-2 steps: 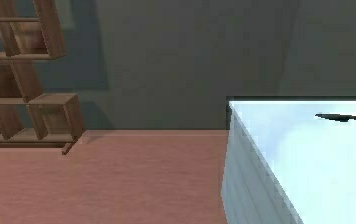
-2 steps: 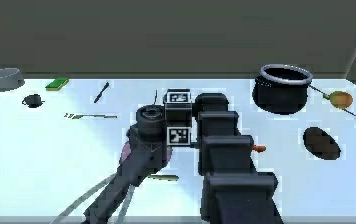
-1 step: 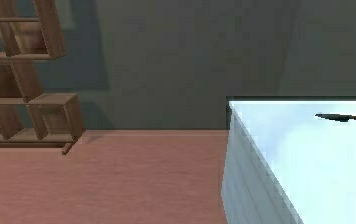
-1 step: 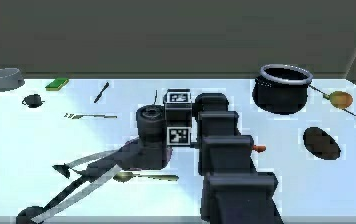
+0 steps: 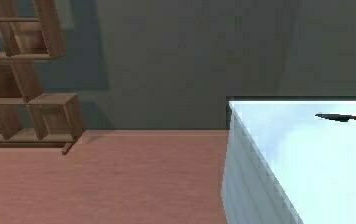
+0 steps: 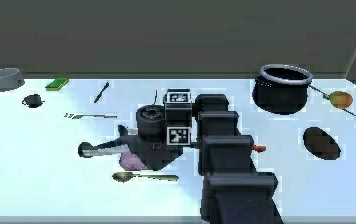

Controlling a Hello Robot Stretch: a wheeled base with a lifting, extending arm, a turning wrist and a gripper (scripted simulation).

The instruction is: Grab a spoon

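A gold-coloured spoon (image 6: 146, 177) lies on the white tabletop (image 6: 46, 150), bowl end toward the arm side view's left. Just above it in the picture is the gripper (image 6: 92, 150), its dark body beside the two white marker squares and its thin fingers pointing left. A small purple thing (image 6: 134, 159) lies on the table under the gripper's body. I cannot tell whether the gripper holds anything, nor whether it touches the spoon. The dark arm bar (image 6: 231, 170) rises from the bottom edge.
On the table: a fork (image 6: 91, 116), a thin dark utensil (image 6: 102, 92), a green pad (image 6: 56, 84), a grey pan (image 6: 3, 77), a black pot (image 6: 282, 87), a dark bowl (image 6: 322, 142). In the forward view, the table corner (image 5: 276, 150) at right, wooden shelves (image 5: 31, 90) at left.
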